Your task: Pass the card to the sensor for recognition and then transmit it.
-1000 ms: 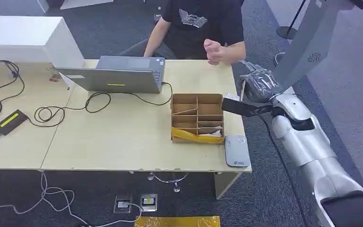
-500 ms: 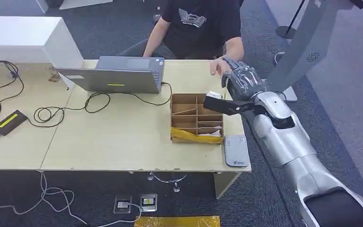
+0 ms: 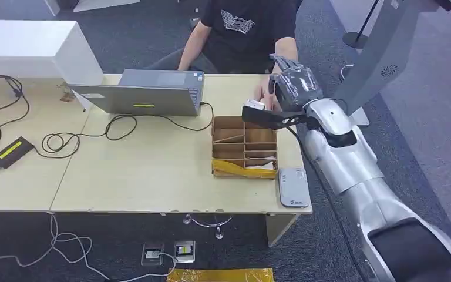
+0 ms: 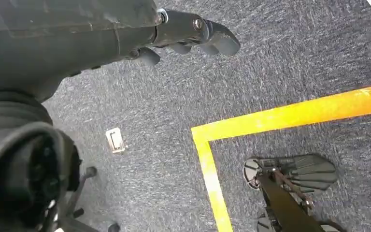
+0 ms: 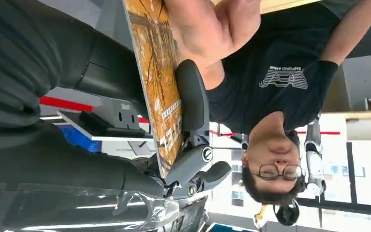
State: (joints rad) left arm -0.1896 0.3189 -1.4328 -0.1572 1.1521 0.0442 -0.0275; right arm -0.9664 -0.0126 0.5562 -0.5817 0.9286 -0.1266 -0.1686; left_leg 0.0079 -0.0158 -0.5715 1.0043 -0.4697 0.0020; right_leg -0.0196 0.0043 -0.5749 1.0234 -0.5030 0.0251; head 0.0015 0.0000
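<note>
Far left, black reader: a flat black box with a yellow-green label [image 3: 12, 150] lies on the pale wooden surface [image 3: 141, 170] among black cables; it may be a sensor, I cannot tell.
Upper left, laptop: a grey laptop [image 3: 141, 94] stands open toward the seated person in a black T-shirt [image 3: 246, 29].
Centre, box: a brown cardboard box with dividers [image 3: 245, 147], yellow tape along its near edge.
Right of centre, card: a thin yellow-brown patterned card [image 5: 157, 72] is held edge-on in the right hand [image 3: 290, 94]; in the head view it is hidden behind that hand, beyond the box, just before the person's bare hand [image 5: 207, 29].
Right hand fingers: closed on the card, dark fingers [image 5: 191, 99] pressed to one face.
Lower right, grey device: a flat grey rounded pad [image 3: 293, 188] at the surface's near right corner, probably the sensor; the card is well apart from it.
Left hand: hangs over grey carpet beside a yellow floor line; its dark fingers [image 4: 207, 36] are open and hold nothing.
Change: over the last second the right arm swung from beyond the surface's right edge inward and upward toward the person.
Meaning: judged from this, the handover step is under way; release awaits the person's grip.
</note>
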